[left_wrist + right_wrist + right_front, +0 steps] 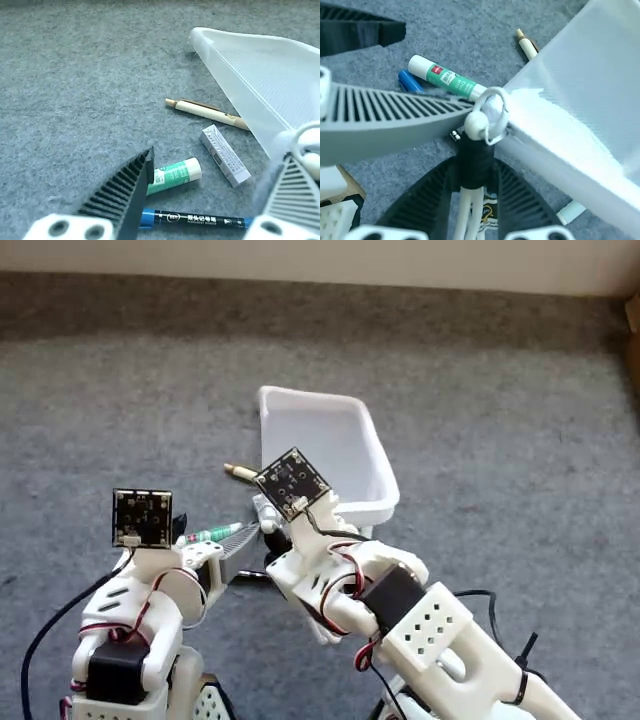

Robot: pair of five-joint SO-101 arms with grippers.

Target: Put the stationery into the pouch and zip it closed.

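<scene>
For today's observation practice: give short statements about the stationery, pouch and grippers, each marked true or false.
1. The glue stick lies on the carpet, outside the pouch. True.
2. The beige pen is inside the pouch. False: it lies on the carpet beside it.
3. The left gripper is open. True.
4. The left gripper holds the blue marker. False: the marker lies on the carpet.
5. The right gripper is shut on the zip pull. True.
</scene>
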